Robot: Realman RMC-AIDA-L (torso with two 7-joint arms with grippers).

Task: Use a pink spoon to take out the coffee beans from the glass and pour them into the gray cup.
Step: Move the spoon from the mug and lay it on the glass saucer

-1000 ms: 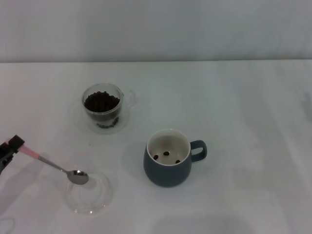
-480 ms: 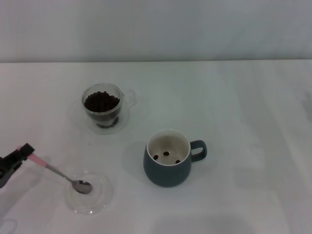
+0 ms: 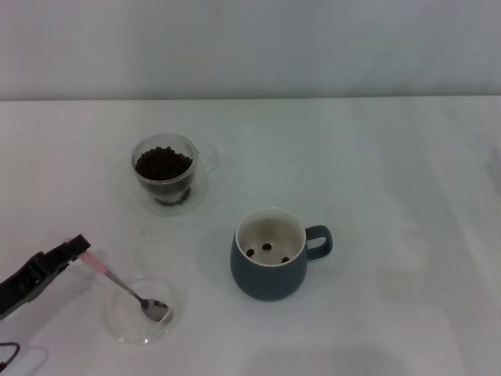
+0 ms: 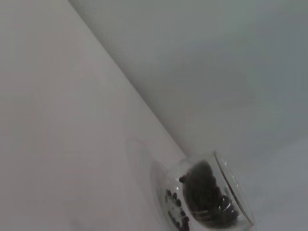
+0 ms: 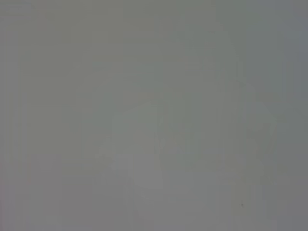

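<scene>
My left gripper (image 3: 76, 249) is at the front left of the table, shut on the pink handle of the pink spoon (image 3: 125, 288). The spoon slopes down to the right and its metal bowl rests inside a shallow clear glass dish (image 3: 142, 315). The glass (image 3: 163, 173) stands at the back left, filled with coffee beans (image 3: 163, 164); it also shows in the left wrist view (image 4: 207, 195). The gray cup (image 3: 271, 254) stands in the middle, handle to the right, with three beans (image 3: 267, 250) inside. The right gripper is out of view.
The white table (image 3: 391, 196) runs back to a pale wall (image 3: 250, 47). The right wrist view shows only a plain grey surface.
My left gripper has moved right and down with the spoon. The spoon's bowl has gone from the dish's back-left rim into the dish. The glass and the cup have not moved.
</scene>
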